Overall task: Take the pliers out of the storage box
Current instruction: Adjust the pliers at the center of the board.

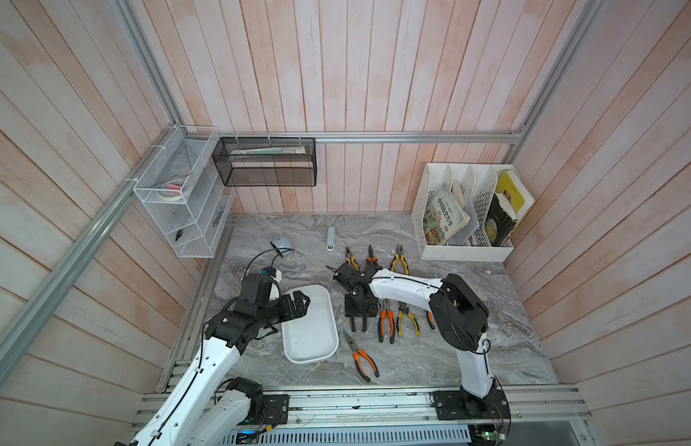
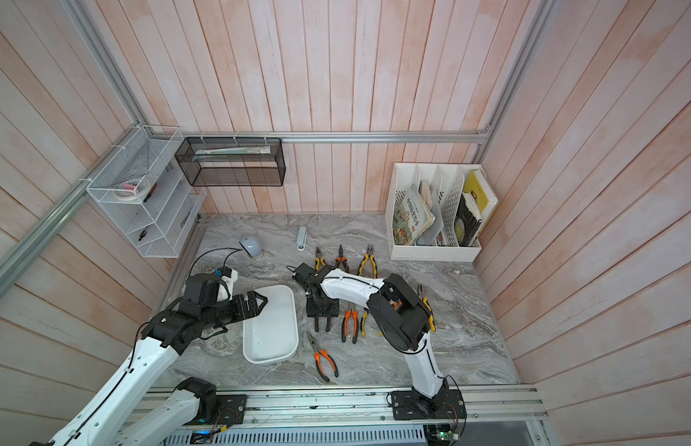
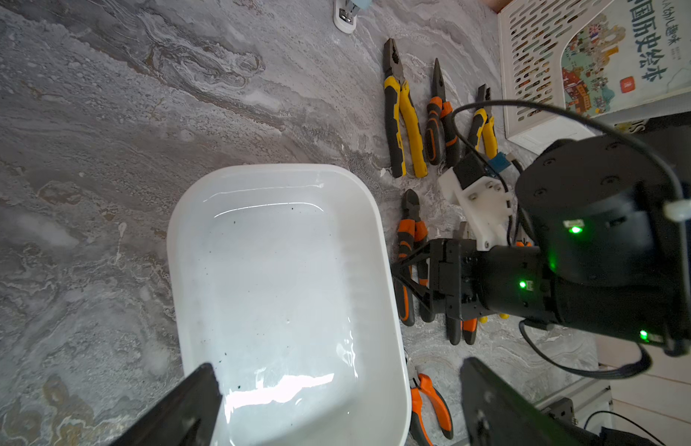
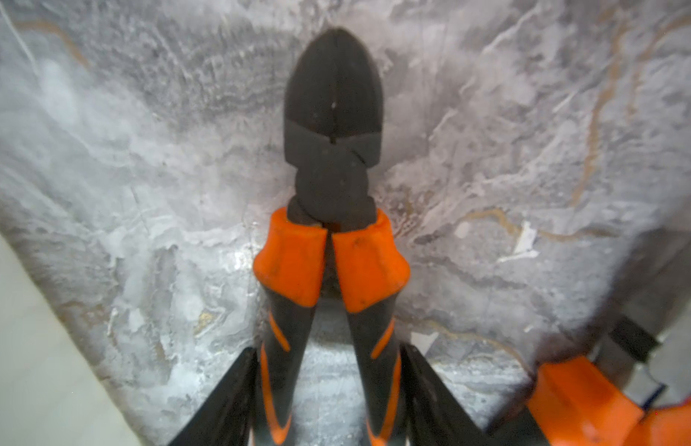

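Observation:
The white storage box (image 1: 310, 328) (image 2: 270, 328) (image 3: 278, 270) lies on the marble table with nothing in it. My left gripper (image 1: 303, 303) (image 3: 338, 372) hovers open over its left rim. Several pliers lie on the table to the right of the box. My right gripper (image 1: 357, 313) (image 4: 328, 349) points down at orange-and-black blunt pliers (image 4: 332, 116) (image 1: 358, 325) resting on the table, a finger pressed against the outside of each handle. Long-nosed orange pliers (image 1: 362, 358) lie by the box's near right corner.
Three pliers (image 1: 371, 258) form a back row, and more pliers (image 1: 386, 323) lie under the right arm. A small stapler (image 1: 331, 238) and a mouse (image 1: 282, 245) sit farther back. A white file rack (image 1: 467, 231) stands at the back right, a wire shelf (image 1: 181, 200) on the left wall.

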